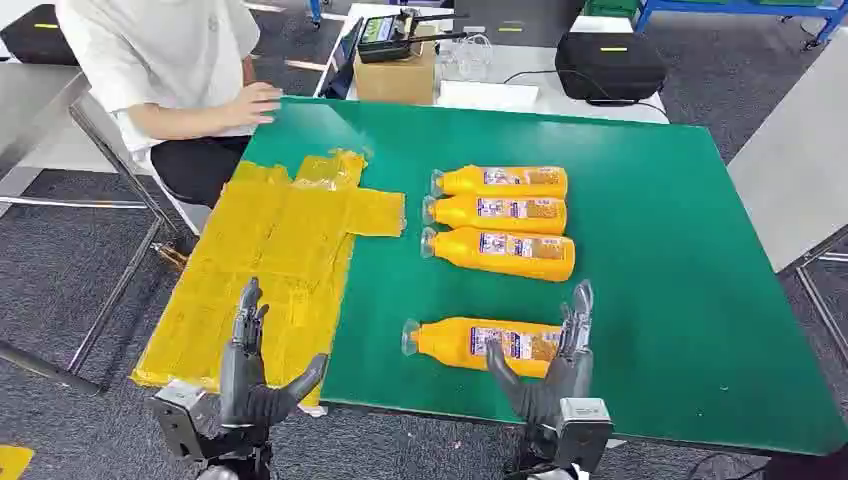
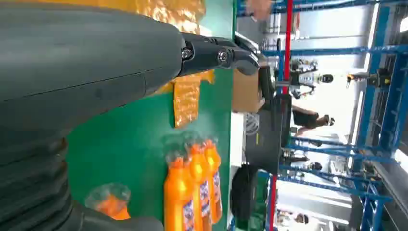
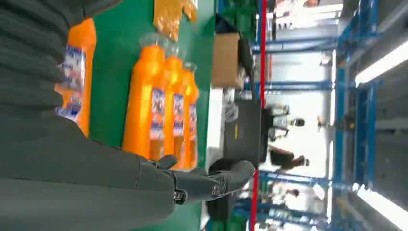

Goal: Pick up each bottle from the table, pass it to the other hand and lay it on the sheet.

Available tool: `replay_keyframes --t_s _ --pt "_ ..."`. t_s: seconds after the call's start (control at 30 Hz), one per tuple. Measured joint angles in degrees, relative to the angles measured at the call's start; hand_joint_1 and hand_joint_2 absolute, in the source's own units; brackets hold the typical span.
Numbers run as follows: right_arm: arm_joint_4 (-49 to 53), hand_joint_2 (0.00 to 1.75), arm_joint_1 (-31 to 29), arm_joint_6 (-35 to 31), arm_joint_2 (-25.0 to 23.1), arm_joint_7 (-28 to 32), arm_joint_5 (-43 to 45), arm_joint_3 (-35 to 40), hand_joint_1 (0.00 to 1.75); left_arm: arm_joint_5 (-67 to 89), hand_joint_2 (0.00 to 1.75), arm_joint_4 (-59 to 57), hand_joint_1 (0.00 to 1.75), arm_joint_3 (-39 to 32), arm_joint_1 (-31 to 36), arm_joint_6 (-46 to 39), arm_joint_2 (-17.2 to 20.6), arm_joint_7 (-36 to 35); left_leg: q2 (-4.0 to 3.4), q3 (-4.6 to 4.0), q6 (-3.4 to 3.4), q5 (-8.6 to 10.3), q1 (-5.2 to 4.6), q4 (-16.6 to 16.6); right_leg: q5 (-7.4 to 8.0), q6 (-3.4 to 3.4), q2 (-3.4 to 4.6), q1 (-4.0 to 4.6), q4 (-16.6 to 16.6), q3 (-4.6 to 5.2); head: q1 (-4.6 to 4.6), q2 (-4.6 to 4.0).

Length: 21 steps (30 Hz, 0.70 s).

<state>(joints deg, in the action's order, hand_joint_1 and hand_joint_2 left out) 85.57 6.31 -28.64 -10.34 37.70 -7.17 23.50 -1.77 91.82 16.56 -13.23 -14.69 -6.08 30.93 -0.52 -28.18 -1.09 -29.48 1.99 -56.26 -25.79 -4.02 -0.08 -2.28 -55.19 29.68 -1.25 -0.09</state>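
On the green table (image 1: 650,230) four bottles (image 1: 500,215) lie crosswise, caps leftward, both hands (image 1: 250,370) spread and empty.

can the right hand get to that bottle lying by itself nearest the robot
Probably yes. The right hand is open, just in front of the lone bottle, with nothing between them; the other three bottles lie farther back.

Head cam: high on the body, looking fwd and down over the green table (image 1: 640,200), both hands at the near edge. Left wrist cam: close behind the left hand (image 2: 96,62), turned sideways, facing across the table to the blue racking (image 2: 375,120). Right wrist cam: same setup behind the right hand (image 3: 96,178). All three share the three bottles (image 1: 500,222) lying side by side.
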Motion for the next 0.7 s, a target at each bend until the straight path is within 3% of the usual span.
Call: replay_keyframes --t_s 0.13,0.4,0.6,0.7 --pt "-1.6 1.75 -0.8 -6.8 -0.2 -0.8 -4.3 1.0 0.0 1.3 1.75 1.5 0.0 -1.9 -1.7 0.3 0.0 -0.2 0.01 0.0 0.0 0.0 -0.02 0.0 0.0 0.0 0.01 -0.02 0.0 -0.03 0.0 0.0" --pt "-4.1 1.75 -1.6 -8.2 1.2 -9.7 -18.9 3.2 0.0 4.1 1.75 2.1 0.0 -3.1 -1.8 2.4 -0.1 -0.6 0.02 0.05 0.0 0.0 -0.02 0.0 0.01 0.0 0.0 -0.02 0.0 0.01 0.0 0.0" --pt "-6.1 1.75 -2.1 -10.3 5.3 -18.6 -37.8 2.1 0.0 4.8 1.75 -0.9 0.0 -1.0 2.4 2.5 -0.3 -2.3 0.02 0.07 0.0 0.0 -0.05 0.0 0.02 -0.01 0.01 -0.04 0.0 -0.05 0.0 0.0" --pt "-8.0 1.75 -2.7 -10.3 6.5 -20.6 -41.5 1.4 0.0 5.1 1.75 -1.9 0.0 -0.3 3.7 2.5 -0.3 -2.7 0.0 0.07 0.0 0.0 -0.05 0.0 0.02 -0.02 0.02 -0.03 0.0 -0.04 -0.02 0.0"
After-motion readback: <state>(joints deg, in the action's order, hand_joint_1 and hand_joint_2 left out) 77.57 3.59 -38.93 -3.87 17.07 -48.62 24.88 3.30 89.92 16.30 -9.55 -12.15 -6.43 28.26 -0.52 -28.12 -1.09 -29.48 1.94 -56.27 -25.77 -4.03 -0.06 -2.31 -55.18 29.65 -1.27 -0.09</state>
